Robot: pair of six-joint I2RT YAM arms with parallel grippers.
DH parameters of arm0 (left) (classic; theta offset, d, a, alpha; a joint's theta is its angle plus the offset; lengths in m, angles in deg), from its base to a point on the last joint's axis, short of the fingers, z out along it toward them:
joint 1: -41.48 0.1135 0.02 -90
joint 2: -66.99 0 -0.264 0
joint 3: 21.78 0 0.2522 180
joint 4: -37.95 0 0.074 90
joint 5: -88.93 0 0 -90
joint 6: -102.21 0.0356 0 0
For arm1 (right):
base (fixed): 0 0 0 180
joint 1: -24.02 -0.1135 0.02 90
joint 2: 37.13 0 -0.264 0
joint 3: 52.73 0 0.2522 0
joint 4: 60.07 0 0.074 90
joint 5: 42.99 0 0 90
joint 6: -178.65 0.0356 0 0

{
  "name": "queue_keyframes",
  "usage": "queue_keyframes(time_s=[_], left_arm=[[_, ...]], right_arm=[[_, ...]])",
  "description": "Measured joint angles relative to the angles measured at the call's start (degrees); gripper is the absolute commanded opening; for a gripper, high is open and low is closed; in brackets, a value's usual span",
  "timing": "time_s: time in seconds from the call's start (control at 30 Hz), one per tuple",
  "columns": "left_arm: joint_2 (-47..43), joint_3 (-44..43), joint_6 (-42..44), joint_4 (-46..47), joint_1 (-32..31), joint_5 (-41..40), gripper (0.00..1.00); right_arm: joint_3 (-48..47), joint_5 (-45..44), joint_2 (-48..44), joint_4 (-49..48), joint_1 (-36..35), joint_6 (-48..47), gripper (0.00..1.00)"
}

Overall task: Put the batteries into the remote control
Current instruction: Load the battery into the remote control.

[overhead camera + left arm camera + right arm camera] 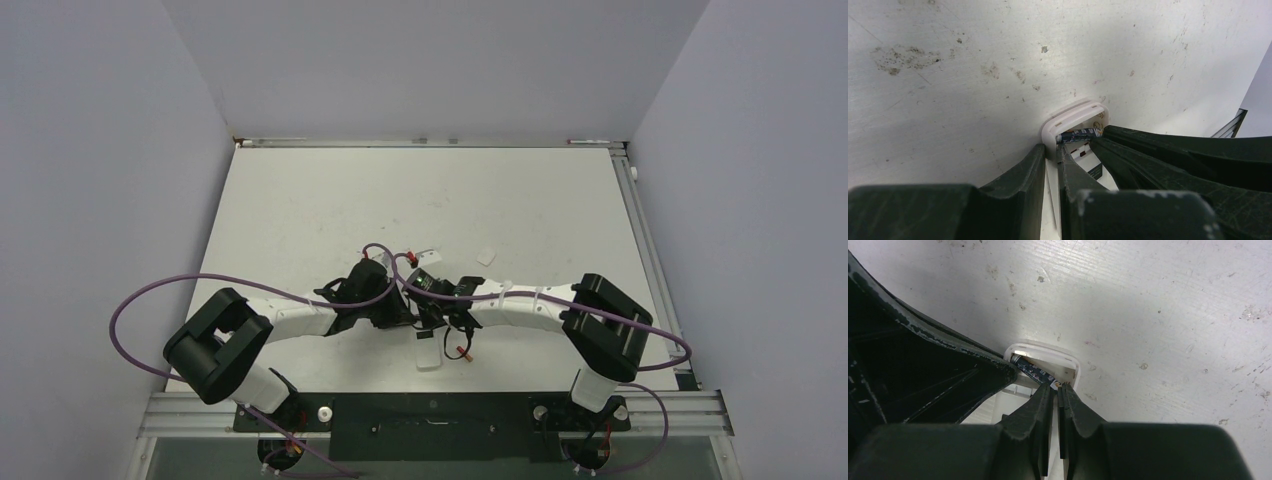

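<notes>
The left hand (1050, 151) is pinching the remote control (1075, 110) by its side wall on the desk (973, 75). The right hand (1058, 389), closed and empty, is touching 1 battery (1034, 371) lying in the open bay. Pressing slowly while bracing the remote is looking safest.

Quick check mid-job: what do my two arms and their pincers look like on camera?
Both arms match: the left arm and right arm have white links and bulky black joint housings. A purple cable loops along each. The left pincer and right pincer have matte black, tapering fingers with scuffed edges. A small red tag hangs near the right wrist.
</notes>
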Motion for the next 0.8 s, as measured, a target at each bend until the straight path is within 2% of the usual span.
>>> queue_keyframes(time_s=[0.8], left_arm=[[0.07, -0.52, 0.79, -0.17, -0.94, -1.9, 0.0]], right_arm=[[-2.6, 0.72, 1.6, 1.33, 2.05, -1.77, 0.09]])
